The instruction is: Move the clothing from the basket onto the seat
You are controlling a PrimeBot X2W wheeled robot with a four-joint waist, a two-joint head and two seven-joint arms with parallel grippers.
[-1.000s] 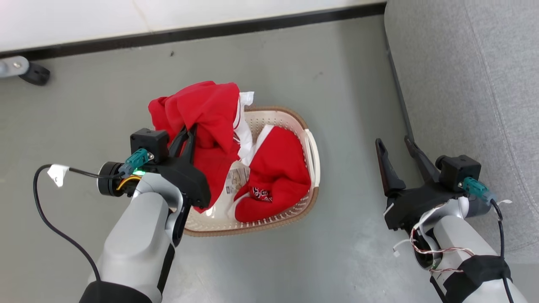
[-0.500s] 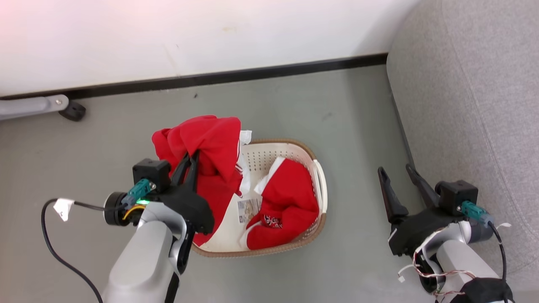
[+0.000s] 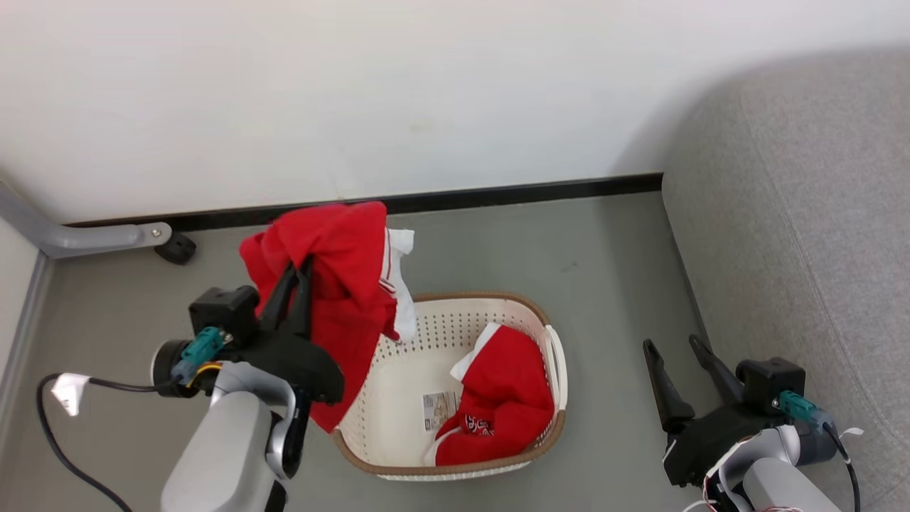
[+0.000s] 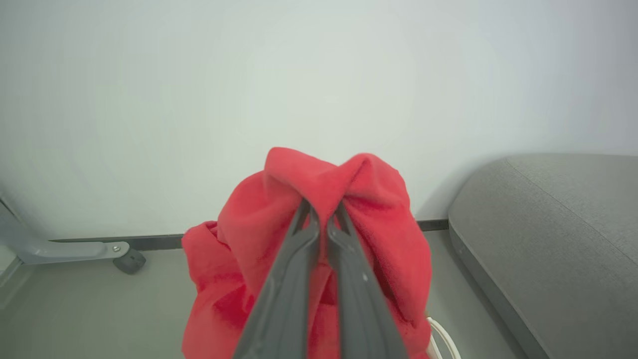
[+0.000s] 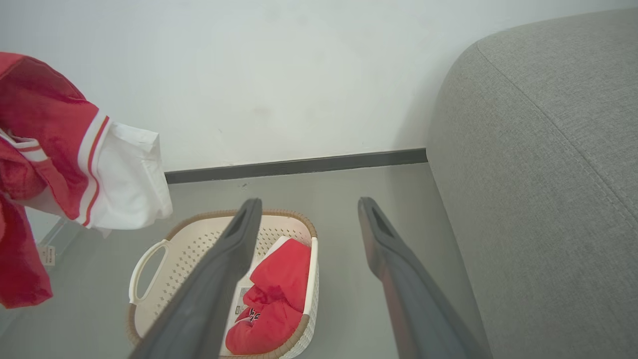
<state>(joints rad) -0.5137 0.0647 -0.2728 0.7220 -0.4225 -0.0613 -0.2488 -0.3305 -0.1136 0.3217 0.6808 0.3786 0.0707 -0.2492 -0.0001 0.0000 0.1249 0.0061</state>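
where the left claw (image 3: 297, 267) grips, clothing (image 3: 345, 245) drapes over its tips

A plain white wall (image 3: 455, 92) meets a smooth grey floor (image 3: 611, 284) along a dark baseboard (image 3: 526, 192). At the far left, close to the baseboard, a grey metal leg (image 3: 78, 238) runs low over the floor and ends in a black foot (image 3: 175, 249).

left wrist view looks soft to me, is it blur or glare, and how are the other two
Left wrist view: no glare; the left tool blurs toward the lens, and the garment looks soft. Right wrist view: the right tool blurs likewise. Head view: fairly sharp, even light, soft shadow of the sofa on the wall.
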